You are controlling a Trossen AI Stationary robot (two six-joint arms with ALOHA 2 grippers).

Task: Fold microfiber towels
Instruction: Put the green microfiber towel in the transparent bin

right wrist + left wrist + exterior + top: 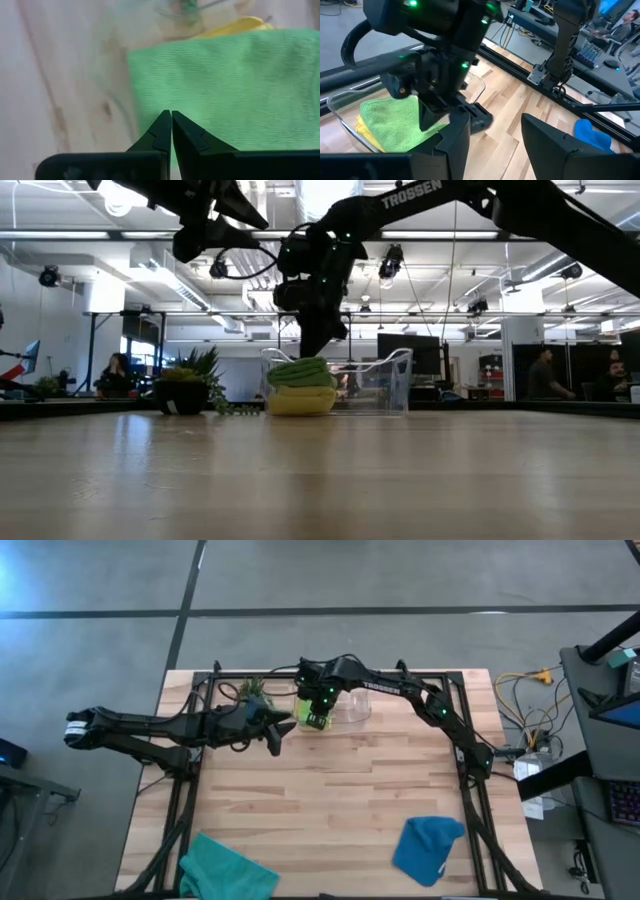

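Note:
A lime green towel point(299, 370) lies folded on a folded yellow towel point(300, 401) in the left end of a clear plastic bin point(385, 385). My right gripper point(171, 114) is shut, pointing down right over the green towel point(235, 85). It also shows in the high view point(316, 712). My left gripper point(279, 731) is open and empty, just left of the bin, above the table. A teal towel point(226, 870) lies crumpled at the near left edge. A blue towel point(428, 846) lies at the near right. My right gripper has its shut fingertips point(165, 122) right at the top face of the lime green towel point(150, 95), near its edge, coming from above. Nothing shows between the fingers. I cannot tell whether the tips touch the cloth.
A small potted plant point(252, 690) stands at the far edge, left of the bin. A black frame point(460, 730) runs round the table. The wooden tabletop point(340, 800) lies bare between the bin and the two near towels. People sit in the room behind.

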